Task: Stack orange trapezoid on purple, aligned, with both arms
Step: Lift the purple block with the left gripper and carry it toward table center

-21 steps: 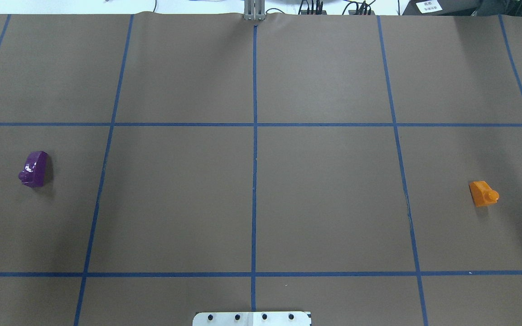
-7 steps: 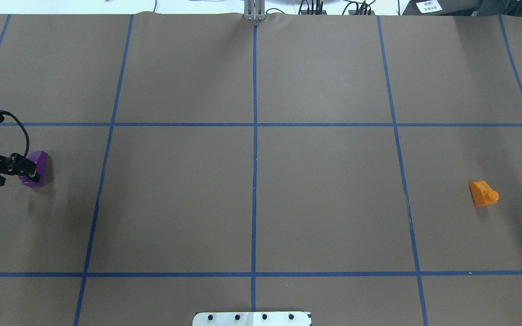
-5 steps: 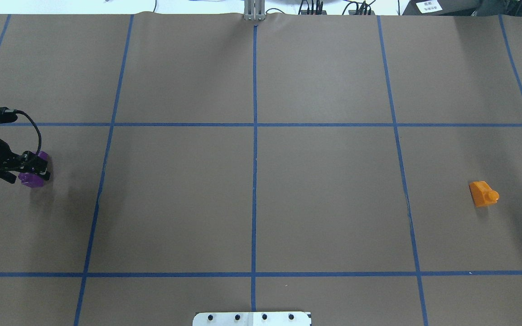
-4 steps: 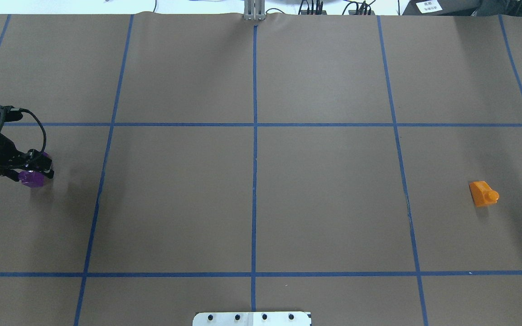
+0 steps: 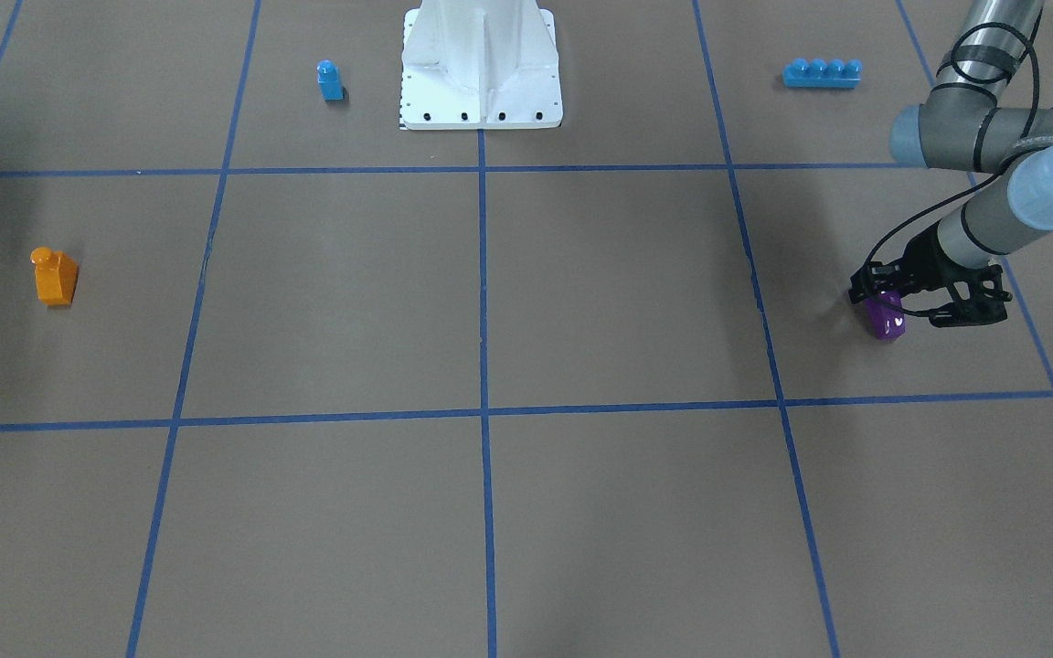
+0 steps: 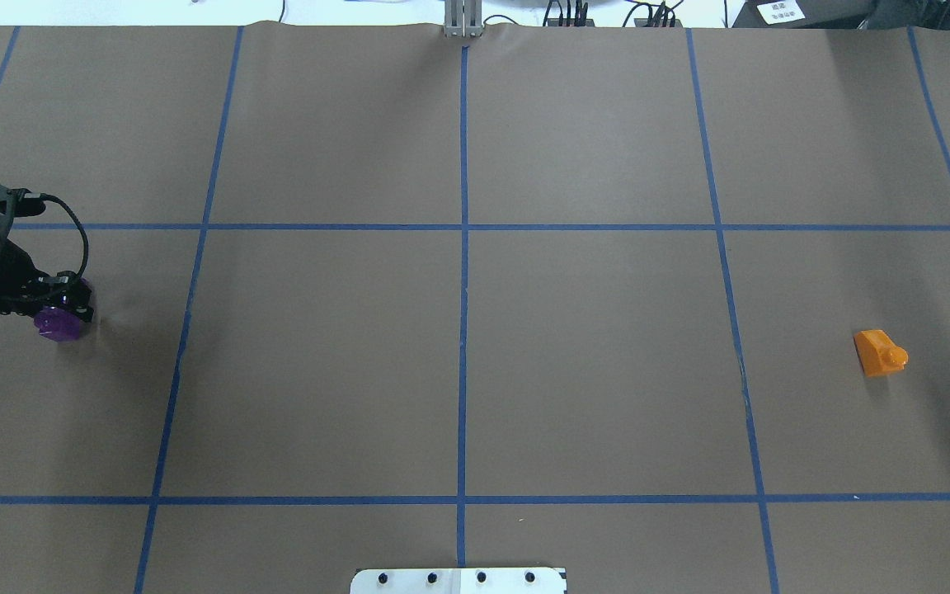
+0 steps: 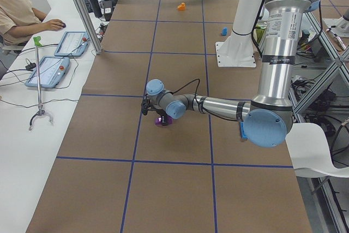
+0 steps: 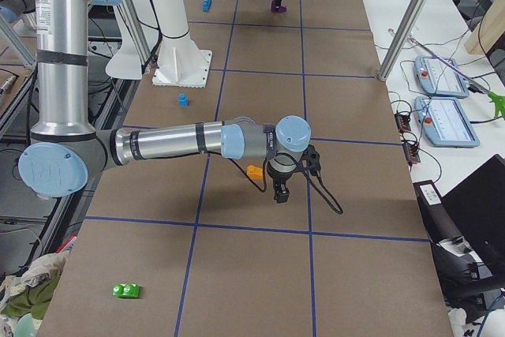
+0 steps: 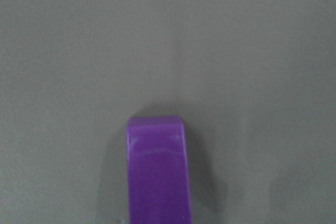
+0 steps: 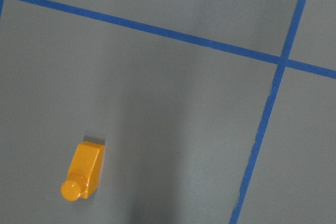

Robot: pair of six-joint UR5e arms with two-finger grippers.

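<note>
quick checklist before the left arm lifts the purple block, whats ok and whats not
1. Left tool at the purple block: ok.
2. Left tool closed on it: cannot tell; its fingers do not show in the wrist view.
3. Orange trapezoid alone on the table, nothing touching it: ok.
4. Right tool lined up over the orange trapezoid: not ok; the block sits low and left in the right wrist view.
5. Right tool open: ok.
6. Small blue block and long blue brick far from both blocks: ok.
</note>
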